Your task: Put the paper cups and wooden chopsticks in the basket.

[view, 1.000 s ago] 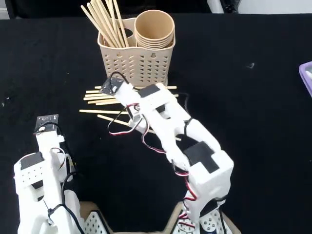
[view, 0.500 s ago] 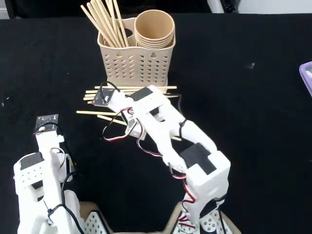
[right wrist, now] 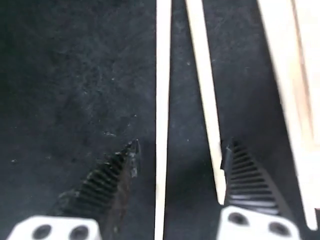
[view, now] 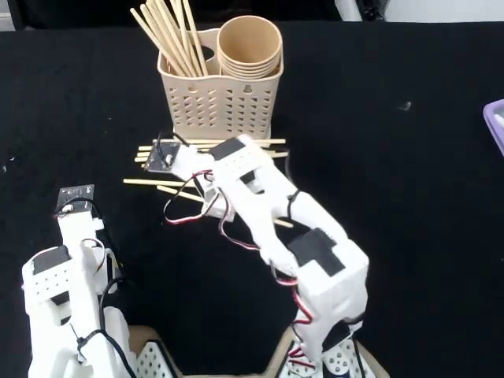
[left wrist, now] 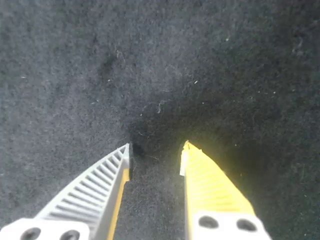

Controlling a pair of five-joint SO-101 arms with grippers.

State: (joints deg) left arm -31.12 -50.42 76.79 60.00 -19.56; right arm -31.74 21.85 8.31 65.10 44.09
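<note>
Right wrist view looks straight down on the right gripper. Its black jaws stand wide apart and hold nothing. Between the jaws lie two loose chopsticks on the black tablecloth. The first chopstick runs close by one toothed finger. The second chopstick comes slanting toward the other finger and passes just beside its tip. Whether the fingers touch the cloth, I cannot tell. Outside the jaws, past that second finger, more pale chopsticks lie side by side.

From the high view, the right arm stretches forward over the loose pile of chopsticks, with its wrist above one end of the pile. Just beyond the gripper, on the far side of the pile, stands the beige basket. Inside it a stack of paper cups sits in one compartment, and a bundle of chopsticks leans up out of the other one.

The left gripper is apart from all this. Its jaws, one pale and one yellow, are moderately open and empty, with bare black cloth under them. The left arm sits drawn in, well away from the basket and the pile. A purple object lies at the table edge, far from both grippers.
</note>
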